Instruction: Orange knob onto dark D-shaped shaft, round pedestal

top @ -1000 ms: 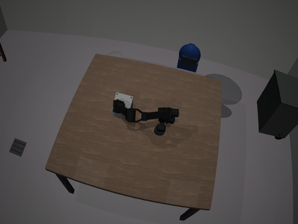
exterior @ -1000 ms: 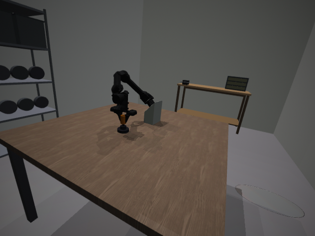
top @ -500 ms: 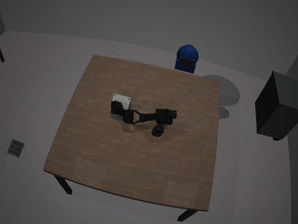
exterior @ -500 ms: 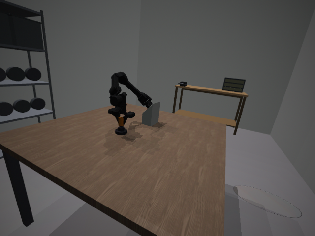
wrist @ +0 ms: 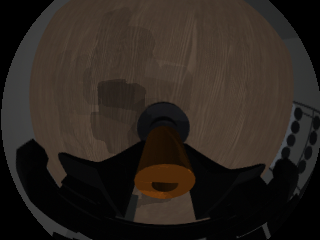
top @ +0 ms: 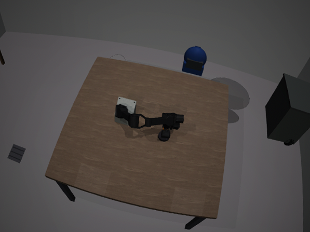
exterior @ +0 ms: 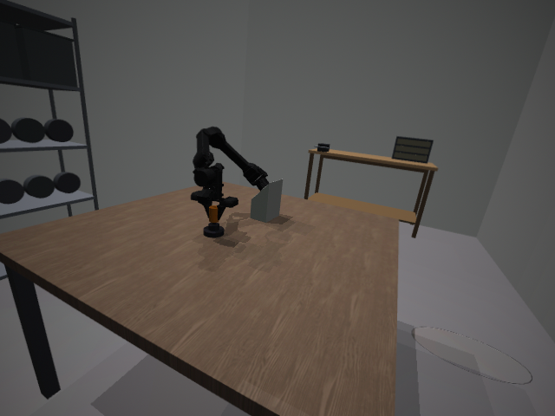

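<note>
- Orange knob: upright over pedestal.
- Gripper: partly open above pedestal, knob clasped between both fingers.

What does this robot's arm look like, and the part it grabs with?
The arm is black, with slim links and chunky joints. Its gripper is black too, with two fingers that taper to narrow tips. No markings or cables are discernible.

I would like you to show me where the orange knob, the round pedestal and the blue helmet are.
orange knob (exterior: 213,214) (wrist: 165,150): exterior and wrist views, on its side.
round pedestal (exterior: 213,232) (wrist: 145,121): exterior and wrist views, on its base.
blue helmet (top: 195,54): top view, on its dome.
</note>
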Controlling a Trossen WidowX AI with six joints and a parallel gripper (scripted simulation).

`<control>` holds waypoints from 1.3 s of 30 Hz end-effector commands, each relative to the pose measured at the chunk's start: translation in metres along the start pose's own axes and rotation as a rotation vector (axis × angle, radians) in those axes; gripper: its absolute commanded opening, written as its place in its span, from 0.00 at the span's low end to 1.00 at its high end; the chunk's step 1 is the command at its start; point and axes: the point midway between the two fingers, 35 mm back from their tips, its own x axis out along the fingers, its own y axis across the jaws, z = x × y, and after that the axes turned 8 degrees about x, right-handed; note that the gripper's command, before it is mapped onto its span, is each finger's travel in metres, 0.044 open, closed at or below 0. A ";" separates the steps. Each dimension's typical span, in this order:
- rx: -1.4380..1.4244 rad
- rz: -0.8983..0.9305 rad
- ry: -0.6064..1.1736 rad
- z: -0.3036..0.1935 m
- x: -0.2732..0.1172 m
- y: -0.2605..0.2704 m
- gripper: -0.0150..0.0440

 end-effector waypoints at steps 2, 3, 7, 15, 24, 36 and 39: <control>-0.002 -0.003 -0.001 0.000 0.001 -0.001 0.25; -0.010 -0.003 0.000 0.000 0.002 -0.001 0.25; -0.046 -0.003 0.000 0.000 0.005 0.000 0.25; 0.008 -0.003 -0.001 0.000 0.011 0.000 0.25; 0.037 0.001 -0.001 0.000 0.013 0.000 0.25; 0.037 0.001 -0.001 0.000 0.013 0.000 0.52; 0.037 0.001 -0.001 0.000 0.013 0.000 0.65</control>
